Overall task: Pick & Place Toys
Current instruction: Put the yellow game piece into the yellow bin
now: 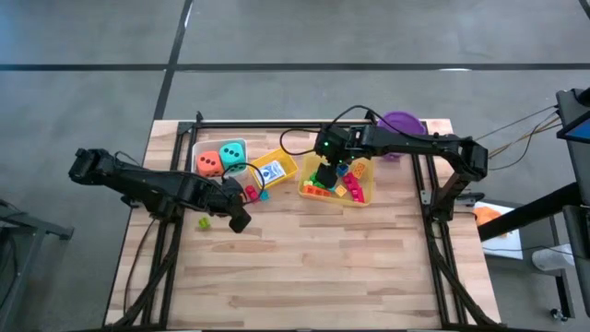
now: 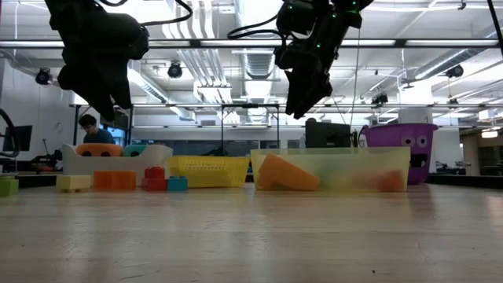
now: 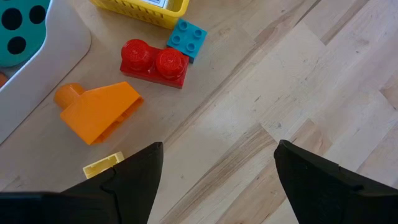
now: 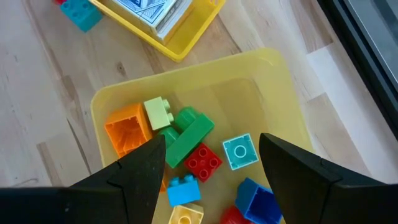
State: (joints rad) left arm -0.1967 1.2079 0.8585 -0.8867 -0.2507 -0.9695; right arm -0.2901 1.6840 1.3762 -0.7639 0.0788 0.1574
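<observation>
left gripper [image 3: 217,180] hangs above bare table wood, fingers spread, holding nothing; a red brick [image 3: 154,63], blue brick [image 3: 186,38] and orange brick [image 3: 99,112] lie just beyond it, untouched. the dice [image 1: 221,159] sit in the white bin [image 1: 201,145]. right gripper [image 4: 211,168] hovers over the yellow bin of bricks [image 4: 273,74], fingers parted, empty; the card box [image 4: 152,11] rests in the small yellow basket [image 4: 186,40] beside it.
</observation>
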